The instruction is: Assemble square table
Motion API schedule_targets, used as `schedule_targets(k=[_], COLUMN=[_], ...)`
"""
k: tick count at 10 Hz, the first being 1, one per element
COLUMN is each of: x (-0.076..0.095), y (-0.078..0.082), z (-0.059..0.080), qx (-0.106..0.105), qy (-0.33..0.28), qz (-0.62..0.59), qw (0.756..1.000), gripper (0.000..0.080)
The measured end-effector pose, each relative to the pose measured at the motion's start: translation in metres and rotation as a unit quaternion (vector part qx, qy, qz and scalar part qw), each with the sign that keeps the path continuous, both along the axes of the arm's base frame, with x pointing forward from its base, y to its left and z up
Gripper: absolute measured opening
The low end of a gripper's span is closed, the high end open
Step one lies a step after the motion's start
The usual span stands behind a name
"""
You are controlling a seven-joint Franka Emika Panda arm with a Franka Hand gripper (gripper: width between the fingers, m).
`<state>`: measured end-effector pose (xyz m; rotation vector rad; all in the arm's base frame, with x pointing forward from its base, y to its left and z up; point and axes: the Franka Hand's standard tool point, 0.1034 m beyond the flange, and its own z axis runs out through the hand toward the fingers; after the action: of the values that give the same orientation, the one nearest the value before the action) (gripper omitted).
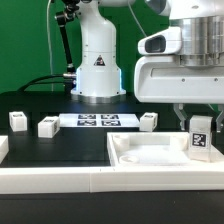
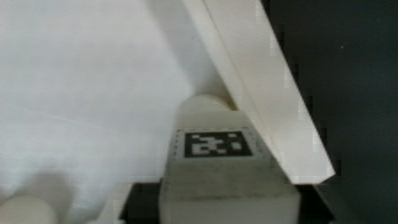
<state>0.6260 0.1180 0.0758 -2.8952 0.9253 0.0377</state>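
Front rail: long white plastic border rail [image 1: 50,182] lies along the bottom of the exterior view, nearest the camera, on the black table [image 1: 60,145].
Slab: large white plastic square slab [image 1: 150,153] lies flat at the lower right of the exterior view, just behind the rail. No leg stands fixed on it.
Held leg: short white plastic leg with a black-and-white square tag [image 1: 200,138] is upright at the right edge of the exterior view, over the slab's right side. In the wrist view the slab's raised edge runs just beside it.
Tool: tool [image 1: 200,122] comes down from above, its fingers on either side of the held leg and clamped on it.
Contact: I cannot tell whether the leg's foot touches the slab.
Spare legs: three loose white legs [image 1: 18,121] [image 1: 47,126] [image 1: 148,121] sit across the middle of the exterior view, on either side of the marker board [image 1: 97,121].
Step in hand: probably seating the first leg at a corner of the slab.
Next move: calls for keeping the leg plumb over its corner seat, pressing or turning it home, and only then letting go.
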Motion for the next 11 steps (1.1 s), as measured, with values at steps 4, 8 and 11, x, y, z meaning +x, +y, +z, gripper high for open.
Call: schedule_targets(k=[4,8,11], x=[0.0006,0.0004,0.0003], y=[0.0016,0.0068,0.0091], z=[-0.0006,-0.0005,-0.0004], qx=[0.007,0.015,0.023], qy=[0.009,0.025,0.035], qz=[-0.173,-0.325,-0.391], qw=[0.985,0.945,0.920], gripper=[0.0290,0.0290,0.0290])
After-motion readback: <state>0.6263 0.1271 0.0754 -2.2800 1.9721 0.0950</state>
